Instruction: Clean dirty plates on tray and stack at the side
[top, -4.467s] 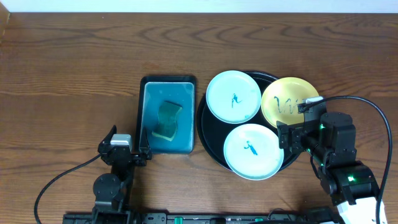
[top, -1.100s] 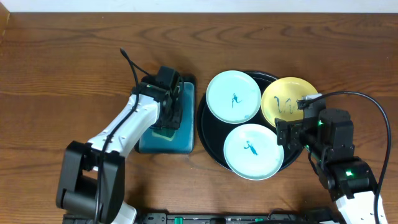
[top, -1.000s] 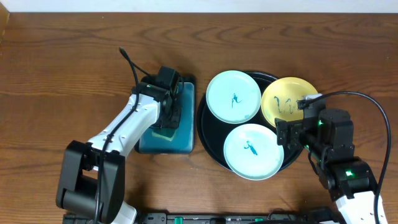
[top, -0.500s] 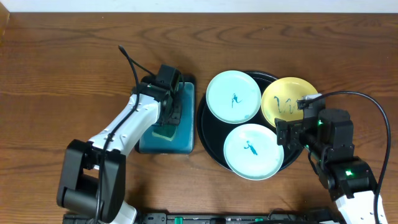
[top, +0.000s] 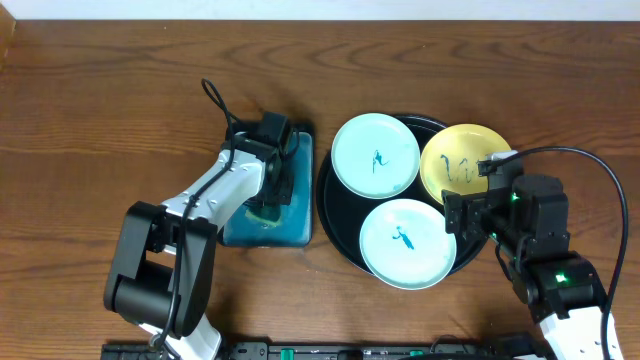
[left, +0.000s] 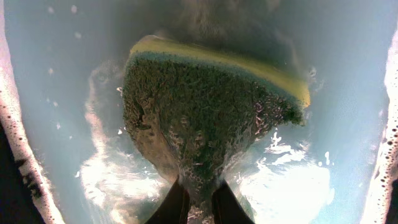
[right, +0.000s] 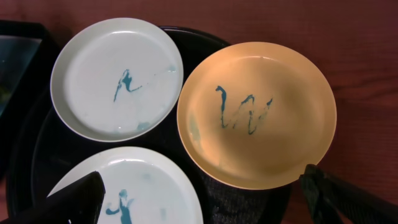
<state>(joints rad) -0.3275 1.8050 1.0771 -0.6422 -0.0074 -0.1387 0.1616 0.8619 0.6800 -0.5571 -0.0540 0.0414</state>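
Three plates lie on the round black tray (top: 328, 215): a mint one (top: 375, 153) at the back, a mint one (top: 405, 243) in front and a yellow one (top: 463, 165) at the right. Each has teal scribbles. My left gripper (left: 199, 202) reaches down into the teal sponge tray (top: 298, 215) and is shut on the green-and-yellow sponge (left: 205, 118), which is wet and foamy. My right gripper (right: 208, 202) hangs open over the tray's right front, between the front mint plate (right: 130, 193) and the yellow plate (right: 258, 115), holding nothing.
The sponge tray, filled with soapy water (left: 342, 93), sits just left of the black tray. Bare brown tabletop (top: 110, 110) lies to the left, behind and to the right (top: 590, 120). A black cable (top: 560, 160) loops over the right arm.
The left arm came from its rest at the front to the sponge tray. In the last half second its jaws shut on the sponge. Right arm and plates unchanged.
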